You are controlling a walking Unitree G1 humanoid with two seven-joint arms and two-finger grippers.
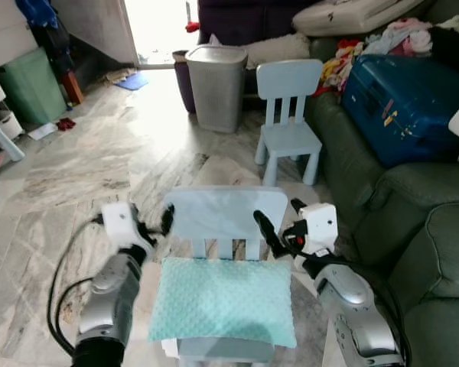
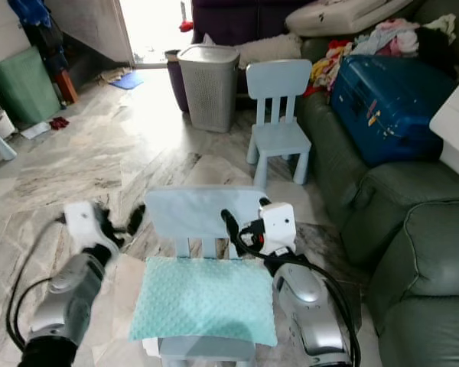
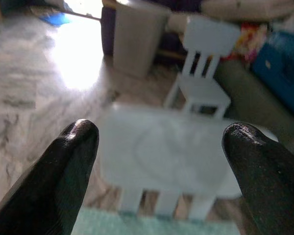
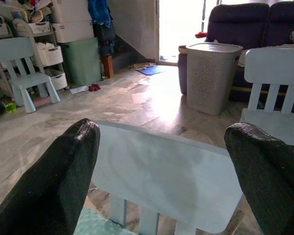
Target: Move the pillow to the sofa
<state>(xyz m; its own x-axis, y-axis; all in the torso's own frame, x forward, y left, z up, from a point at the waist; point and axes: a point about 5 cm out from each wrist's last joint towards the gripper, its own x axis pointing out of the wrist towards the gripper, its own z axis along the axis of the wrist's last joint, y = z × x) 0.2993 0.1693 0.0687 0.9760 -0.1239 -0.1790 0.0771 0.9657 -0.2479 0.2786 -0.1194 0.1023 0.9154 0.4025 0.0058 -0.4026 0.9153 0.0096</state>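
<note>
1 pillow, teal, flat on near chair seat, long axis running left-right w/ respect to robot. 3 small blue chairs, 2nd chair by sofa. Left fingers & right fingers both spread wide, holding nothing, flanking the chair back; pillow just below & between them.

Left hand raised, fingers spread, right hand raised, fingers spread
</note>
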